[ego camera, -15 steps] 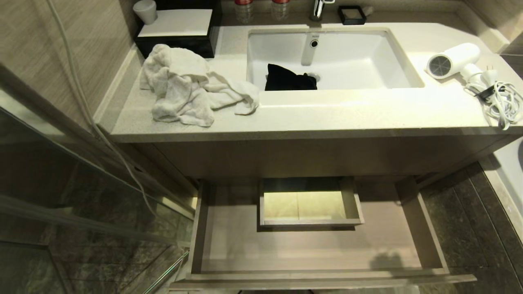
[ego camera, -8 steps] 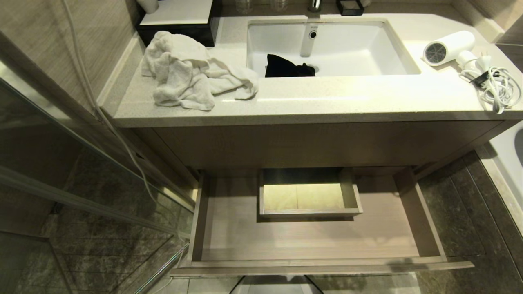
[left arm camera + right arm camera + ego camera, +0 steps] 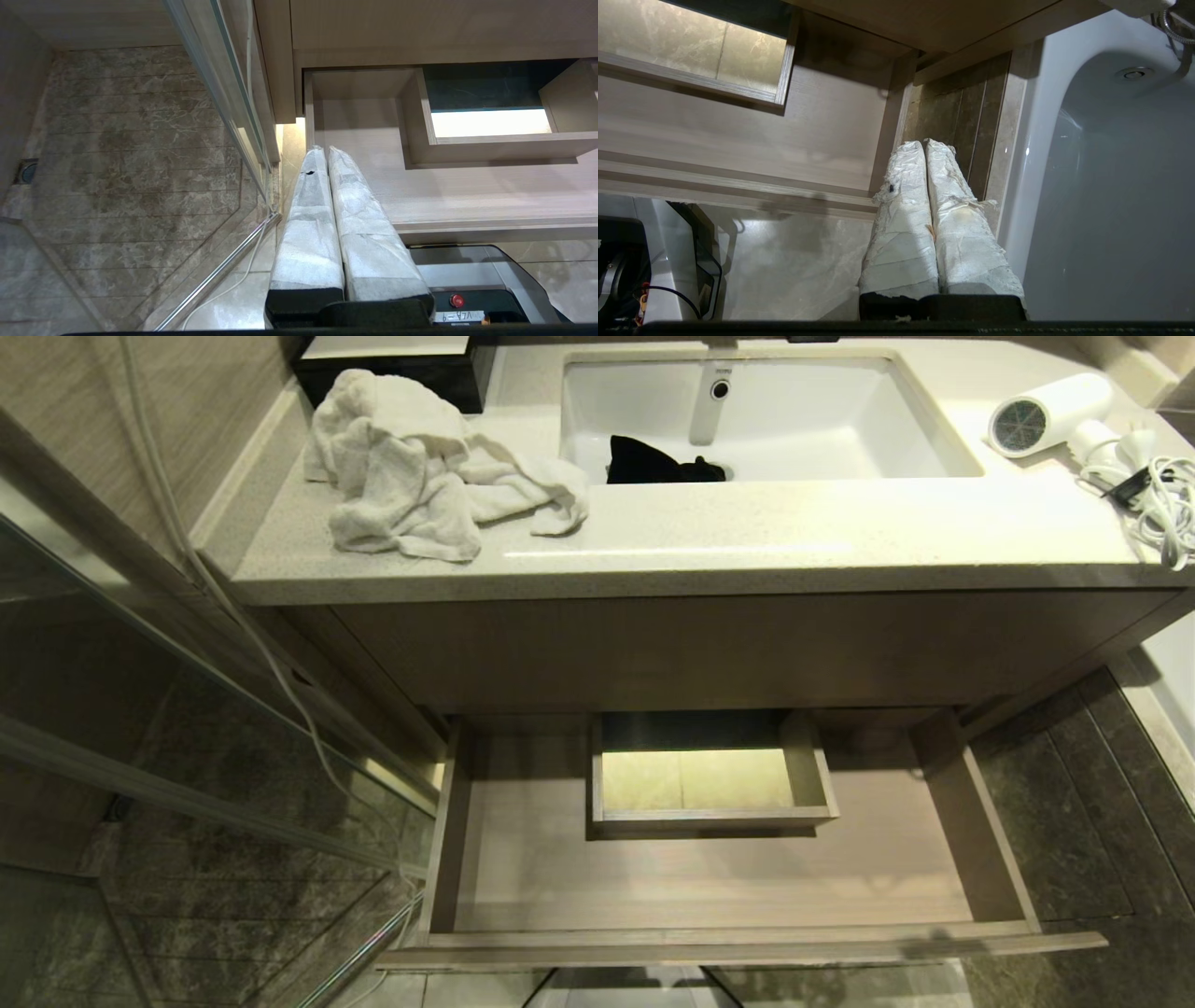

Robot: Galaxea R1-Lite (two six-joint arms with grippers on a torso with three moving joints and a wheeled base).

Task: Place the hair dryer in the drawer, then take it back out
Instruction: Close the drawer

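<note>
Head view: hair dryer [image 3: 1050, 415] on countertop [image 3: 747, 537], drawer [image 3: 728, 882] pulled open, nothing in it yet.
Neither pincer in head view; both only in wrist cams. Right gripper [image 3: 924, 147] pressed shut, empty, tips over drawer's right side wall w/ bathtub [image 3: 1101, 186] on its far side; dryer sits well above and away from it. Left gripper [image 3: 326, 151] also shut, empty, over drawer's left end next to glass panel [image 3: 224, 116]. Dryer looks light, hard smooth plastic, likely slippery on round barrel; better hold prob. the handle by the barrel. Cord [image 3: 1158, 499] is coiled and tied, floppy, may drag or snag. Head cam alone shows dryer, sink [image 3: 766, 420], towel [image 3: 411, 467]; wrist cams alone show jaws and most of tub.
</note>
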